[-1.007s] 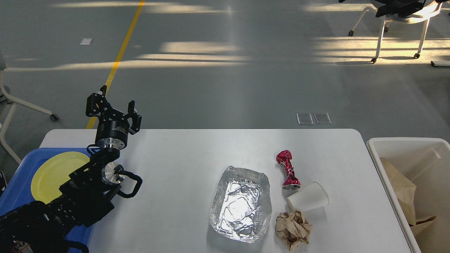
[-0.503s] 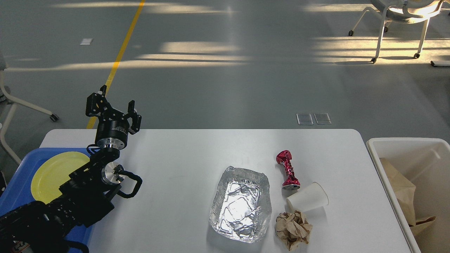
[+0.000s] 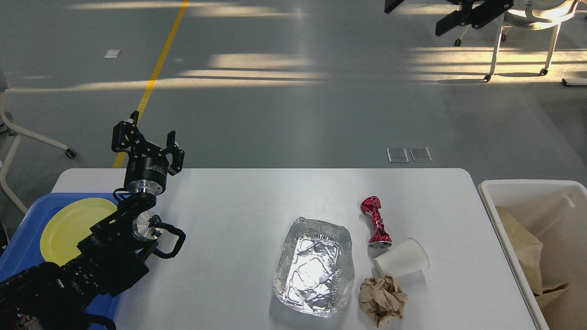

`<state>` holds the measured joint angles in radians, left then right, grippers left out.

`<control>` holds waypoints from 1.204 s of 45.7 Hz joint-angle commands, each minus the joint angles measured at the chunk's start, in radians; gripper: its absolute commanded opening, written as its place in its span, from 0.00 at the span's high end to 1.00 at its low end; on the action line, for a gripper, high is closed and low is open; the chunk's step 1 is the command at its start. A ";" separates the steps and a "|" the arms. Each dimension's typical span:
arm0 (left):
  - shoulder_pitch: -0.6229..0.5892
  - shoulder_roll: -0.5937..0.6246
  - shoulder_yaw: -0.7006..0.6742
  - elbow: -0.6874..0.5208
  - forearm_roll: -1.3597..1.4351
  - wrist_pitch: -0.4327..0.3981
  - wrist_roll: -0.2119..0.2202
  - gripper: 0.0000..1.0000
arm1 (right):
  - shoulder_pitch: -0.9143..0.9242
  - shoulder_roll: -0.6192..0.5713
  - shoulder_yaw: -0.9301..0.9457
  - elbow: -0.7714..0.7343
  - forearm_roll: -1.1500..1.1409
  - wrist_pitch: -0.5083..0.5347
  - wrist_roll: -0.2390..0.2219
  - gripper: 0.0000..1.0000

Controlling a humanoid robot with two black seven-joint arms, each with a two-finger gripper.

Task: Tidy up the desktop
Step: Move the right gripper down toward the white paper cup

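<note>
Nothing on the desktop [image 3: 229,220] has moved in the last second — the left gripper [image 3: 146,144] still hangs over its far left corner, fingers spread and empty, I think. But the right gripper is moving.

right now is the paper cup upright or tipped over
Tipped over. The paper cup lies on its side on the desktop, open mouth facing right, between the crushed red can and the paper ball.

black left arm [image 3: 105,256], silver joint rings
</note>
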<state>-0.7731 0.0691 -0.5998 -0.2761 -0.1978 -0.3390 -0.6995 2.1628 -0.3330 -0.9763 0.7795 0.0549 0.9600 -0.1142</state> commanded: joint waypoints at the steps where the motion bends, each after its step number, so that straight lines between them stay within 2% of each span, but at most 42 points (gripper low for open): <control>1: 0.000 0.000 0.000 0.000 0.000 0.000 0.000 0.03 | -0.119 0.000 0.001 0.010 -0.056 0.000 0.001 0.00; 20: 0.000 0.000 0.000 0.000 0.000 0.000 0.000 0.03 | -0.419 0.009 0.016 0.066 -0.171 -0.024 0.005 0.00; 42: 0.000 0.000 0.000 0.000 0.000 0.000 0.000 0.03 | -0.721 0.002 0.084 0.043 -0.356 -0.228 0.007 0.00; 55: 0.000 0.000 0.000 0.000 0.000 0.000 0.000 0.03 | -0.779 0.005 0.134 0.038 -0.351 -0.234 0.015 0.00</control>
<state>-0.7731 0.0690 -0.5998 -0.2761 -0.1978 -0.3390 -0.6995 1.3976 -0.3291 -0.8712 0.8096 -0.2986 0.7261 -0.1008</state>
